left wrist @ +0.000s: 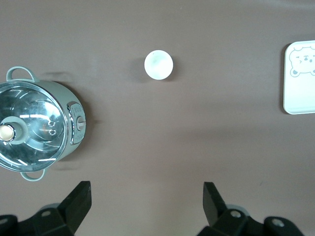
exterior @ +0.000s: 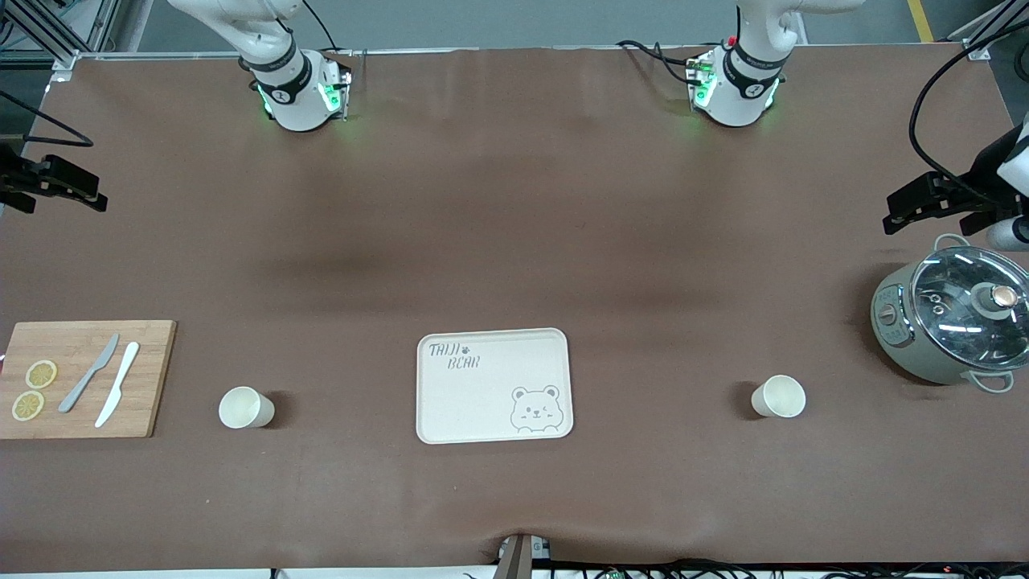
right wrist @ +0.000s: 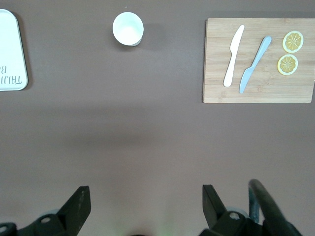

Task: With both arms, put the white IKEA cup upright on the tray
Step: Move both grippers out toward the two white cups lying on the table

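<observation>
Two white cups stand upright on the brown table. One cup (exterior: 245,408) (right wrist: 128,28) is toward the right arm's end, the other cup (exterior: 780,396) (left wrist: 158,65) toward the left arm's end. Between them lies the cream tray (exterior: 482,402) (left wrist: 298,93) (right wrist: 10,59) with the bear drawing, nothing on it. My left gripper (exterior: 932,215) (left wrist: 147,196) hangs open over bare table beside the pot. My right gripper (exterior: 64,203) (right wrist: 146,199) hangs open over bare table at its end, above the cutting board's side. Neither holds anything.
A grey pot with a glass lid (exterior: 953,322) (left wrist: 34,130) stands at the left arm's end. A wooden cutting board (exterior: 149,378) (right wrist: 216,88) at the right arm's end carries two knives (exterior: 104,382) and two lemon slices (exterior: 34,390).
</observation>
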